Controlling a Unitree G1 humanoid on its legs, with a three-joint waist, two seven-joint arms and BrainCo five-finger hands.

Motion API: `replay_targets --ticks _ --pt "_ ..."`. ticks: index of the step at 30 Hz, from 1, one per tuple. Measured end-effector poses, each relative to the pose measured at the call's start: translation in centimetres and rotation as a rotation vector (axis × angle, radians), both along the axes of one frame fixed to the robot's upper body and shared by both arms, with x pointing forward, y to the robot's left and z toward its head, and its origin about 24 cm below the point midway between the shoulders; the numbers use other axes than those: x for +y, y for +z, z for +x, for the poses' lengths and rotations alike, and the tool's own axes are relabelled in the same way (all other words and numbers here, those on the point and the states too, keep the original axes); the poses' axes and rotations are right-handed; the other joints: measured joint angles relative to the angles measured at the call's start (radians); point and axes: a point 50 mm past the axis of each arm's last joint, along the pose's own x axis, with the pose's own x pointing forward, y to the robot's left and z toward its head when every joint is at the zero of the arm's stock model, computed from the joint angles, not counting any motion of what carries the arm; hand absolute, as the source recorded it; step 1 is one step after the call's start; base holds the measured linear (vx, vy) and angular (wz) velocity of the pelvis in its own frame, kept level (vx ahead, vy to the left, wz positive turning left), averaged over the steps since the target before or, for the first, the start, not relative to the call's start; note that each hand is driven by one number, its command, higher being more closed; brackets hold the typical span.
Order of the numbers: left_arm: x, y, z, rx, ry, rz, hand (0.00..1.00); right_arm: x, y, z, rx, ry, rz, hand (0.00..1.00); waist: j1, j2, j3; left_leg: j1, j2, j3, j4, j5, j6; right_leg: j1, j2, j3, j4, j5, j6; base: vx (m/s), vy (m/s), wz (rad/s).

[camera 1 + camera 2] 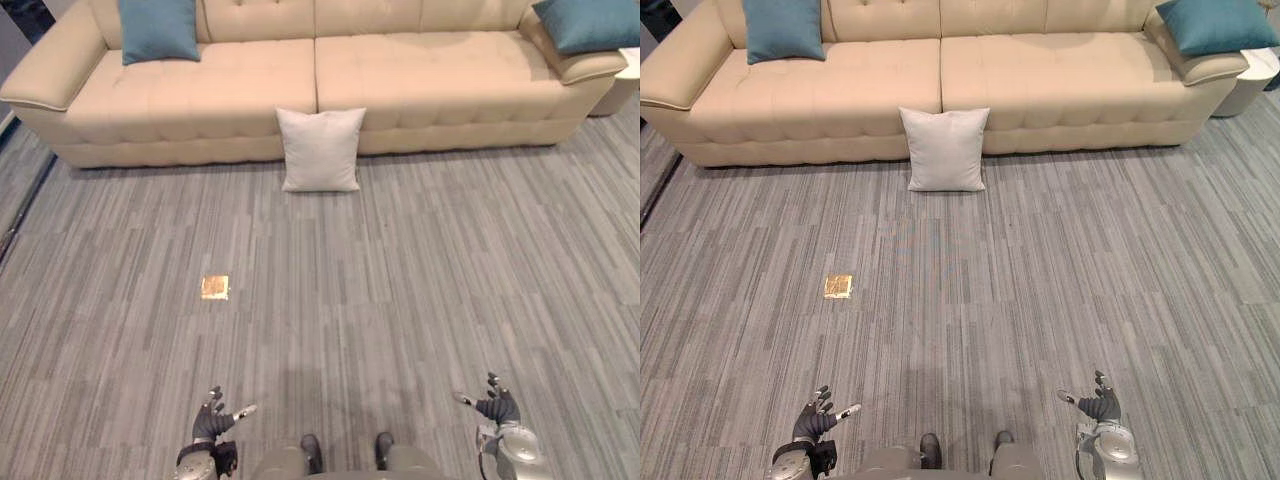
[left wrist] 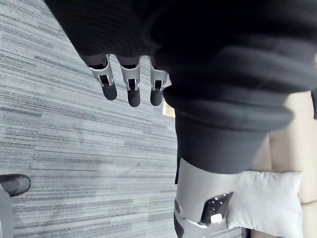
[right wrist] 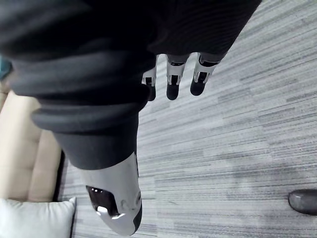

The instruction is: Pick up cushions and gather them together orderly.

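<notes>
The white cushion (image 1: 321, 150) leans on the sofa (image 1: 200, 90), top middle, far off. It is slightly nearer the left hand (image 1: 212, 420) than the right hand (image 1: 495, 405). Both are wide open.

The floor (image 1: 420, 300) between robot and sofa (image 1: 430, 85) lies open, bar a small gold square (image 1: 214, 287) on the left. A white cushion (image 1: 321, 150) leans against the sofa front at mid-length, approachable from either side.
</notes>
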Motion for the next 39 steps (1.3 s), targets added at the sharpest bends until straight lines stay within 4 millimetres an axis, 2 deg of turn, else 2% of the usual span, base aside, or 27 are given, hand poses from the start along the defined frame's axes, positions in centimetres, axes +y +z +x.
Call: replay_targets --ticks 3,5,6,7,8,9,10,11,12,13,14,16,17,19,21,22,23,24,25,27,29,30,32,34,37,38,39 --pt "0.8 0.4 0.5 -0.01 -0.005 0.036 0.0 0.5 -0.3 -0.2 0.015 0.014 0.01 0.0 -0.009 0.004 0.019 0.079 0.006 -0.017 -0.018 -0.041 -0.007 -0.093 0.011 -0.065 0.022 -0.041 -0.032 0.38 0.097 0.12" --pt "1.0 0.9 1.6 -0.038 -0.008 0.048 0.0 0.3 -0.2 -0.1 0.012 0.01 0.004 0.0 -0.024 0.009 0.031 0.137 0.02 -0.046 -0.067 -0.045 -0.009 -0.142 0.043 -0.111 -0.106 -0.028 -0.052 0.51 0.02 0.53" --pt "0.8 1.2 2.6 -0.062 -0.016 0.046 0.0 -0.1 0.0 -0.1 0.012 0.009 -0.008 0.0 -0.037 0.028 0.044 0.185 0.044 -0.073 -0.116 -0.042 -0.014 -0.17 0.072 -0.138 -0.219 0.018 -0.08 0.63 -0.022 0.83" --pt "0.6 1.5 3.5 -0.086 -0.026 0.046 0.0 -0.4 0.1 0.0 0.008 0.009 -0.017 0.0 -0.053 0.039 0.056 0.23 0.062 -0.107 -0.165 -0.028 -0.043 -0.198 0.103 -0.169 -0.352 0.106 -0.094 0.66 -0.03 0.85" --pt "0.7 1.6 3.7 -0.088 -0.033 0.051 0.0 -0.4 0.1 -0.1 0.008 0.009 -0.018 0.0 -0.057 0.033 0.058 0.246 0.063 -0.117 -0.177 -0.021 -0.063 -0.202 0.108 -0.171 -0.421 0.157 -0.104 0.73 -0.082 0.83" --pt "0.6 1.7 4.0 -0.096 -0.038 0.052 0.0 -0.5 0.1 -0.4 0.013 0.006 -0.021 0.0 -0.062 0.021 0.055 0.282 0.069 -0.131 -0.176 -0.027 -0.101 -0.212 0.119 -0.168 -0.482 0.31 -0.159 0.76 -0.133 0.62" --pt "-0.1 1.5 4.2 -0.095 -0.033 0.03 0.0 -0.9 0.4 0.0 0.003 0.002 -0.032 0.0 -0.063 0.06 0.058 0.286 0.109 -0.14 -0.134 -0.025 -0.149 -0.213 0.125 -0.192 -0.401 0.335 -0.217 0.76 -0.136 0.57" --pt "-0.1 1.5 4.3 -0.098 -0.04 0.027 0.0 -0.7 0.6 0.5 -0.015 0.006 -0.029 0.0 -0.068 0.058 0.062 0.265 0.112 -0.136 -0.088 0.009 -0.203 -0.215 0.113 -0.197 -0.361 0.288 -0.22 0.73 -0.152 0.4" --pt "-0.5 1.5 4.5 -0.102 -0.04 0.017 0.0 -0.7 1.0 1.1 -0.036 0.017 -0.033 0.0 -0.07 0.056 0.067 0.237 0.105 -0.122 -0.001 0.092 -0.25 -0.205 0.092 -0.198 -0.314 0.24 -0.22 0.73 -0.185 0.43" --pt "-1.1 1.2 4.1 -0.095 -0.024 -0.006 0.0 -0.5 1.5 1.7 -0.066 0.036 -0.039 0.0 -0.069 0.052 0.081 0.16 0.109 -0.089 0.248 0.314 -0.241 -0.097 0.082 -0.198 -0.339 0.181 -0.213 0.73 -0.223 0.29" --pt "-1.2 1.0 3.7 -0.09 -0.016 -0.013 0.0 -0.3 1.6 1.9 -0.072 0.049 -0.041 0.0 -0.059 0.049 0.087 0.114 0.136 -0.075 0.373 0.321 -0.243 -0.04 0.088 -0.197 -0.377 0.174 -0.214 0.71 -0.181 0.05" --pt "-1.0 1.0 3.4 -0.09 -0.004 -0.014 0.0 0.8 2.1 2.8 -0.123 0.075 -0.026 0.0 -0.023 0.05 0.096 -0.047 0.227 -0.008 0.718 0.233 -0.152 0.137 0.128 -0.181 -0.481 0.158 -0.225 0.72 -0.099 -0.27" --pt "-1.0 1.3 3.7 -0.109 -0.005 -0.012 0.0 1.3 2.5 3.4 -0.161 0.075 -0.016 0.0 -0.001 0.025 0.109 -0.133 0.248 0.03 0.772 0.202 -0.112 0.219 0.13 -0.162 -0.534 0.14 -0.218 0.62 -0.062 -0.26" --pt "-1.3 1.6 4.0 -0.132 -0.007 -0.018 0.0 1.5 3.3 4.0 -0.213 0.07 -0.01 0.0 0.023 0.018 0.113 -0.268 0.256 0.064 0.732 0.158 -0.097 0.308 0.131 -0.139 -0.605 0.107 -0.193 0.57 -0.008 -0.34" --pt "-1.6 1.4 3.7 -0.123 -0.005 -0.028 0.0 1.6 3.6 4.4 -0.231 0.071 -0.011 0.0 0.045 0.017 0.113 -0.369 0.243 0.07 0.558 0.137 -0.093 0.361 0.129 -0.103 -0.641 0.082 -0.167 0.6 0.096 -0.54" --pt "-1.7 1.2 3.4 -0.113 -0.004 -0.031 0.0 1.6 3.6 4.5 -0.233 0.059 -0.01 0.0 0.056 0.008 0.12 -0.398 0.209 0.05 0.375 0.145 -0.104 0.401 0.11 -0.079 -0.652 0.053 -0.143 0.7 0.246 -0.67" --pt "-1.9 0.8 2.9 -0.092 0.001 -0.04 0.0 1.3 3.1 4.0 -0.21 0.037 -0.009 0.0 0.061 0.009 0.11 -0.377 0.162 0.002 0.109 0.202 -0.159 0.435 0.095 -0.049 -0.658 0.02 -0.113 0.61 0.257 -0.83" --pt "-1.9 0.4 1.9 -0.062 0.008 -0.042 0.0 1.0 2.7 3.5 -0.18 0.029 -0.011 0.0 0.065 0.014 0.101 -0.362 0.151 -0.029 0.033 0.331 -0.138 0.456 0.098 -0.023 -0.654 -0.02 -0.088 0.72 0.334 -0.71" --pt "-1.8 0.0 1.5 -0.039 0.013 -0.042 0.0 1.4 2.0 3.1 -0.147 0.028 0.006 0.0 0.062 -0.016 0.088 -0.364 0.124 -0.022 0.082 0.295 -0.077 0.46 0.061 0.003 -0.627 -0.051 -0.085 0.48 0.235 -0.41" --pt "-1.7 -0.2 1.3 -0.024 0.015 -0.04 0.0 1.5 1.6 2.3 -0.123 0.027 0.006 0.0 0.059 -0.032 0.059 -0.367 0.096 0.011 0.152 0.206 -0.053 0.408 0.011 0.052 -0.494 -0.06 -0.07 0.63 0.29 -0.27" --pt "-2.1 -0.3 1.1 -0.016 0.013 -0.049 0.0 1.8 1.3 2.2 -0.109 0.033 0.015 0.0 0.061 -0.037 0.054 -0.307 0.087 0.063 0.188 0.124 -0.021 0.338 -0.03 0.088 -0.267 -0.025 0.007 0.61 0.288 -0.5" --pt "-2.0 -0.4 0.9 -0.006 0.009 -0.046 0.0 2.4 1.0 2.3 -0.1 0.054 0.02 0.0 0.058 -0.035 0.056 -0.23 0.075 0.076 0.181 0.083 -0.006 0.268 -0.05 0.103 -0.042 0.015 0.087 0.59 0.203 -0.43" --pt "-2.0 -0.4 0.9 -0.004 0.008 -0.043 0.0 3.3 0.8 2.6 -0.085 0.1 0.022 0.0 0.042 -0.022 0.062 -0.092 0.067 0.079 0.13 0.051 0.002 0.183 -0.045 0.077 0.192 -0.014 0.028 0.55 0.122 -0.35" --pt "-1.4 -0.2 1.1 -0.011 0.006 -0.024 0.0 4.0 0.8 2.8 -0.083 0.139 0.023 0.0 0.029 0.002 0.056 0.064 0.07 0.081 0.002 0.051 0.001 0.061 -0.013 -0.037 0.182 -0.059 -0.055 0.54 0.056 -0.26" --pt "-1.4 -0.1 2.1 -0.02 -0.001 -0.023 0.0 3.9 0.5 2.5 -0.063 0.135 0.023 0.0 0.001 0.01 0.063 0.155 0.08 0.071 -0.067 0.052 0.0 -0.045 0.041 -0.103 -0.112 -0.053 -0.08 0.53 -0.03 0.27" --pt "-1.1 -0.1 2.4 -0.02 -0.002 -0.016 0.0 3.6 0.3 2.1 -0.049 0.132 0.019 0.0 -0.017 -0.004 0.062 0.188 0.08 0.057 -0.087 0.052 -0.005 -0.071 0.062 -0.098 -0.291 0.028 -0.087 0.54 -0.109 0.62" --pt "-1.0 -0.1 2.3 -0.017 -0.002 -0.012 0.0 3.4 0.1 1.6 -0.031 0.124 0.018 0.0 -0.025 -0.013 0.061 0.215 0.077 0.043 -0.098 0.049 -0.039 -0.067 0.077 -0.085 -0.438 0.127 -0.088 0.68 -0.202 0.6"
